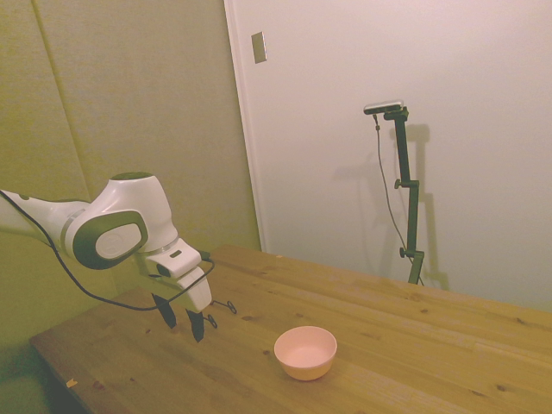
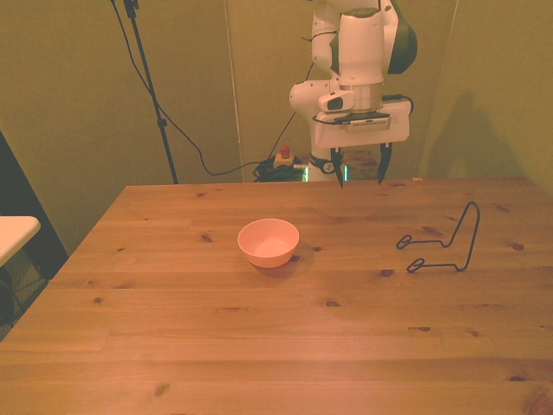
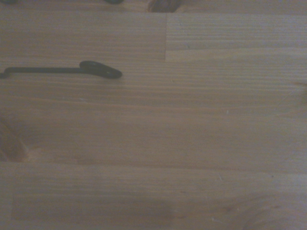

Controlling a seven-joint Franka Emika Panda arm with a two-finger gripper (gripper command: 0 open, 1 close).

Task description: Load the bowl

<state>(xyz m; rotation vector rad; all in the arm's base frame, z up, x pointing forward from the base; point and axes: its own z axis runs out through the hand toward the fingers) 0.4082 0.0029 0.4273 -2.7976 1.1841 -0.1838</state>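
The bowl [image 1: 305, 352] [image 2: 269, 242] is a small salmon-pink plastic bowl, upright and empty, near the middle of the wooden table [image 2: 259, 346]. My gripper [image 1: 180, 324] [image 2: 360, 174] hangs above the table near its far edge, toward the front view's right of the bowl and well apart from it. Its two dark fingers are spread, with nothing between them. The wrist view shows only bare wood and one foot of a wire stand [image 3: 98, 70].
A black bent-wire stand [image 2: 445, 242] [image 1: 226, 306] stands on the table toward the front view's right, in front of my gripper. A white surface's corner [image 2: 13, 232] shows off the table's edge at the front view's left.
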